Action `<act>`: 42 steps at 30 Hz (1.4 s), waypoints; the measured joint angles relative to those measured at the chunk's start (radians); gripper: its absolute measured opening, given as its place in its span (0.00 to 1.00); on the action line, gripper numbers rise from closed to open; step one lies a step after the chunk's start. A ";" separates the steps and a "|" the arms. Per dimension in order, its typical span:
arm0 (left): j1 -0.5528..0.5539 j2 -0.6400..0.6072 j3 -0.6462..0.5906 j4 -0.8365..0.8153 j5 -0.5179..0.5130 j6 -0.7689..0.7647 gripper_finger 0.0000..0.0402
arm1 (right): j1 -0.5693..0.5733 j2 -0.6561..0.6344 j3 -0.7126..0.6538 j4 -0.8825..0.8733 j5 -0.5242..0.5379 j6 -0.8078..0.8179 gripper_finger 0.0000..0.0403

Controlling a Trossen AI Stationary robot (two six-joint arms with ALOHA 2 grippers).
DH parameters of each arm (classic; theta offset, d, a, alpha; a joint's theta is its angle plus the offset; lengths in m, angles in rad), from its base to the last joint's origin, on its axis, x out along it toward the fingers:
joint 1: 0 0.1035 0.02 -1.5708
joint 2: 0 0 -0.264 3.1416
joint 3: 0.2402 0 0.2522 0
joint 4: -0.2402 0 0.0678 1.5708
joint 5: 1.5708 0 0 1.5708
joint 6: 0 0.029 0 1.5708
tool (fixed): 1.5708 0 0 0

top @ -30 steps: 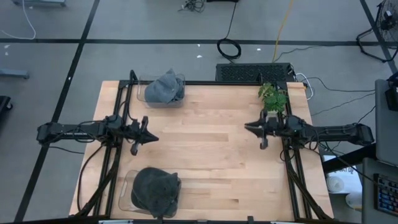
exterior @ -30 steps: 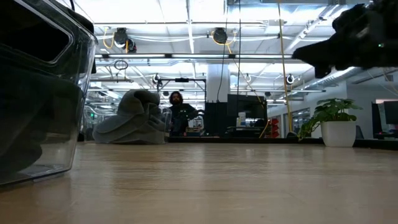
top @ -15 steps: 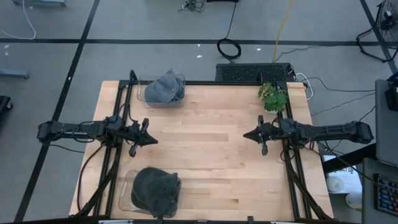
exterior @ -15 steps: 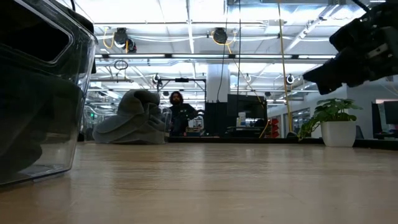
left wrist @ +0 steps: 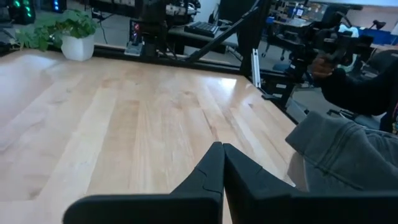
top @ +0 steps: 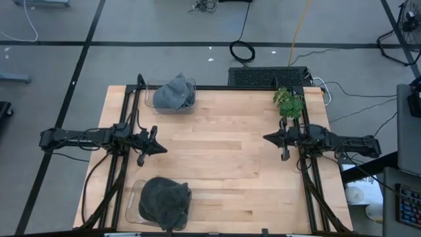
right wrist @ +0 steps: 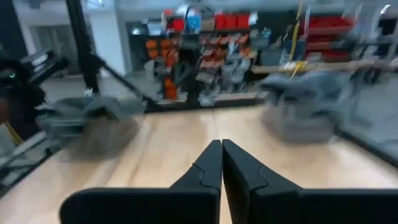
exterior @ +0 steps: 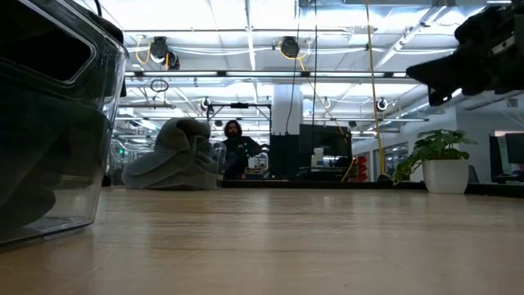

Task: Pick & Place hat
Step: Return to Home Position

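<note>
Black fabric cap [top: 164, 203] sits inside clear plastic bin [top: 132, 197], at desk [top: 223, 164] corner on left arm's side. Left tool [top: 162, 148] nearer, fingers pressed together, empty. Right tool [top: 266, 137] across desk, well apart, pinched closed, holding nothing. Grey cap [top: 175, 92] in second clear bin [top: 155, 100]. Small potted plant [top: 288, 102] near right arm. Looks like a clear path home.

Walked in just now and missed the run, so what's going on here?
Nothing is being handled. Both arms hover above the wooden table, the left claw on its left side and the right claw on its right near the potted plant, each shut and empty. A black cap sits in the clear bin at the table's near left corner, and a grey cap in the second bin at the far left corner.
</note>
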 joint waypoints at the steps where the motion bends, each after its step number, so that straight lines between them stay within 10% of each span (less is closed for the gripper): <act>1: 0.000 0.000 0.000 0.001 -0.002 0.007 0.01 | 0.000 0.002 0.000 -0.004 -0.005 0.005 0.00; 42: 0.000 0.010 0.000 0.000 -0.010 0.072 0.04 | 0.000 0.011 0.000 0.041 0.050 0.040 0.01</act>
